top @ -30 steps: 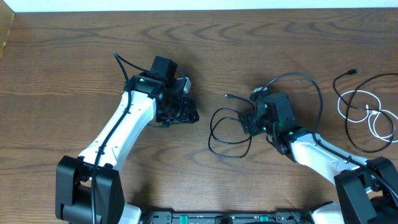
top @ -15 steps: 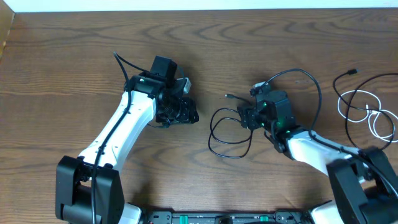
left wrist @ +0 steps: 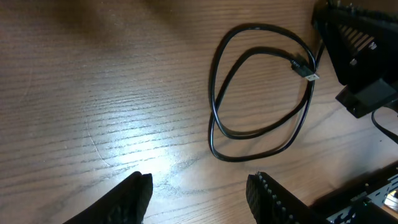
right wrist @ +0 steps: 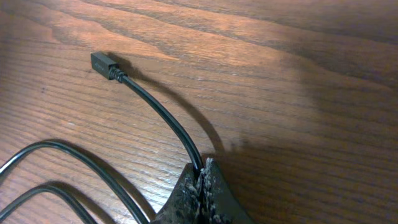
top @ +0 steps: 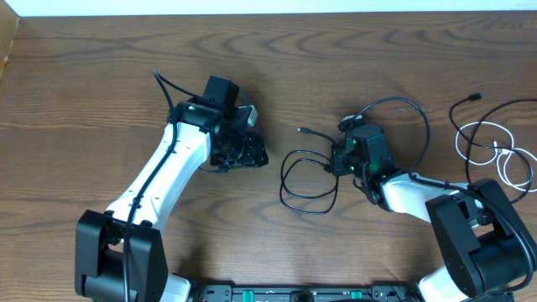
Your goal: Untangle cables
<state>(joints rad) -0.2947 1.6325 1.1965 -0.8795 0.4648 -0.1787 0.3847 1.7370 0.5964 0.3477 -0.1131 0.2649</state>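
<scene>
Right wrist view, closest first: right gripper (right wrist: 200, 190) has its fingertips pressed together on the thin flexible black cable (right wrist: 163, 117). It pinches the cable a short way behind the small black moulded plug (right wrist: 103, 64), which lies flat on the brown wood-grain table (right wrist: 311, 56). Step in hand, as I read it: draw this end out of its own coils. To do it well, pull slow and low, away from the coils, and stop if a coil starts to cinch (a cord this thin will likely slip through the pads if yanked). Left wrist view: left gripper (left wrist: 199, 186) hangs above bare wood, fingers apart, nothing between them. The black cable's two overlapping coils lie ahead of it, a silver-tipped plug (left wrist: 305, 67) lying among them; this gripper could pin the coils while the right pulls. Overhead, far right: thin white cable (top: 502, 164) lies crossed with a second thin black cord (top: 475, 98), well apart from both grippers. Count: grippers two; white cable one; thin black cords two by my count, though the right arm hides whether they join; plugs seen three; thick black arm cable (top: 411, 102) not counted.
</scene>
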